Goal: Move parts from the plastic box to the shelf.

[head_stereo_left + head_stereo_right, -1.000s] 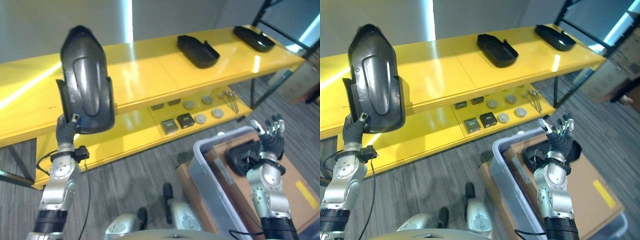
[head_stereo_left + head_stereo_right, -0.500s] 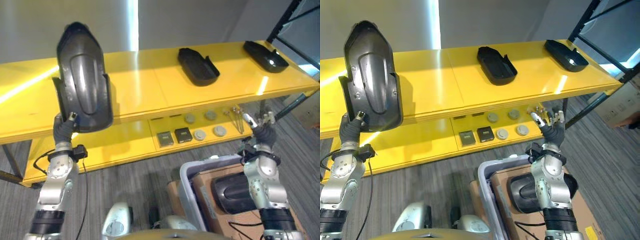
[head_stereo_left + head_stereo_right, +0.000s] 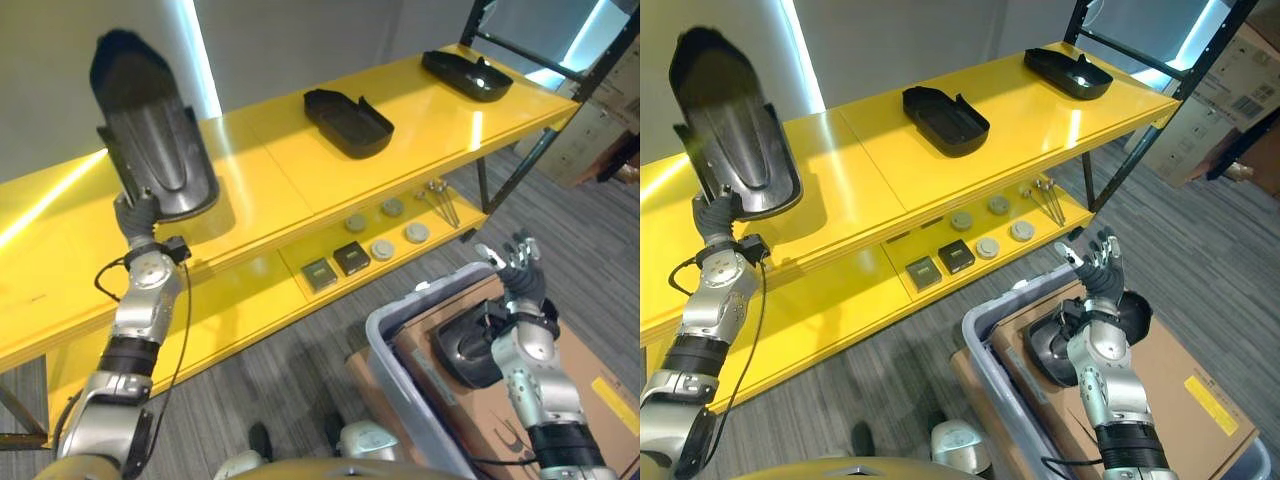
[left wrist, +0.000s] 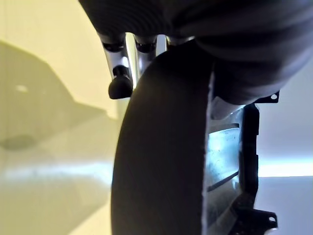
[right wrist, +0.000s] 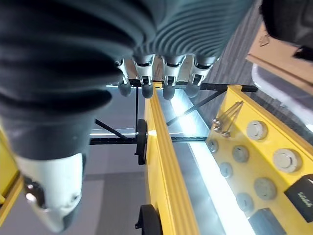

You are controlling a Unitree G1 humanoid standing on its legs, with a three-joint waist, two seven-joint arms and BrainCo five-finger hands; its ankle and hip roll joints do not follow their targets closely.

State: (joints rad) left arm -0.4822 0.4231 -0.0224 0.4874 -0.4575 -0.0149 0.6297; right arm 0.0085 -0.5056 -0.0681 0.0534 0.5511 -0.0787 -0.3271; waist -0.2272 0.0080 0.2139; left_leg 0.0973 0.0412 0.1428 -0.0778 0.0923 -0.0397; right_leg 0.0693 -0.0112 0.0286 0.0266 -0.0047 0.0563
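A big dark curved part [image 3: 150, 140] stands upright at the upper left over the yellow shelf [image 3: 300, 175]; another dark part [image 3: 462, 348] lies in the plastic box [image 3: 400, 340], lower right

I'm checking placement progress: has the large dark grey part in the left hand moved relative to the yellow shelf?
Yes. The large dark grey part, gripped by the left hand, now stands slightly higher, over the yellow shelf's top board, instead of in front of it.
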